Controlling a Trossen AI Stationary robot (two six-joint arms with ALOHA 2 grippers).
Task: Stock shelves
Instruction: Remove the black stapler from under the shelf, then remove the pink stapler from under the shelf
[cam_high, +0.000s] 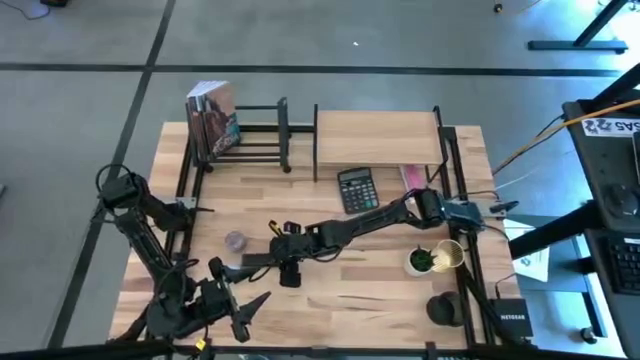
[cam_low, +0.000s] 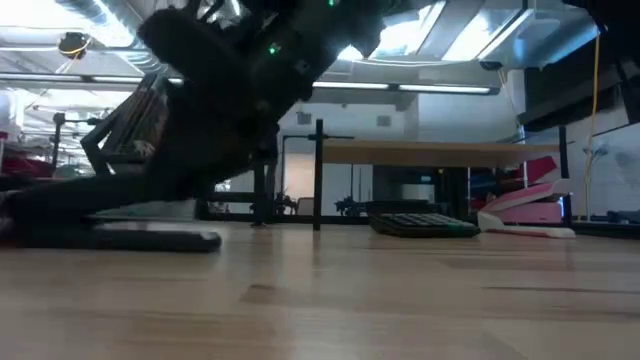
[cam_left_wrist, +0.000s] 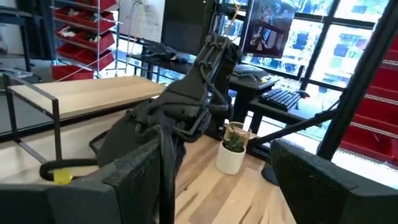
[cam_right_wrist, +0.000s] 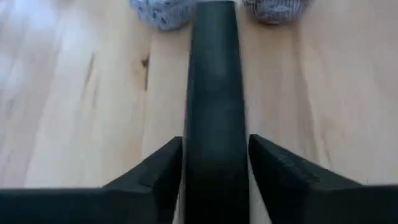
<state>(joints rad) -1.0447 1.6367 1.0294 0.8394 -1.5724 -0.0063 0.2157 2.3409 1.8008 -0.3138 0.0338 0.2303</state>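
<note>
Black and slim, a flat bar-shaped object (cam_right_wrist: 214, 93) sits clamped between the fingers of the right gripper (cam_high: 285, 258), low over the table's (cam_high: 380, 300) middle. Its long axis runs straight out from the jaws toward the table's left side, lying near-flat; what it is cannot be told. The wooden shelf (cam_high: 378, 137) and black rack (cam_high: 262, 135) stand at the far edge, side by side, the rack nearer the left arm. The left gripper (cam_high: 240, 310) waits spread at the near edge. A box reads NETGEAR (cam_high: 514, 318).
</note>
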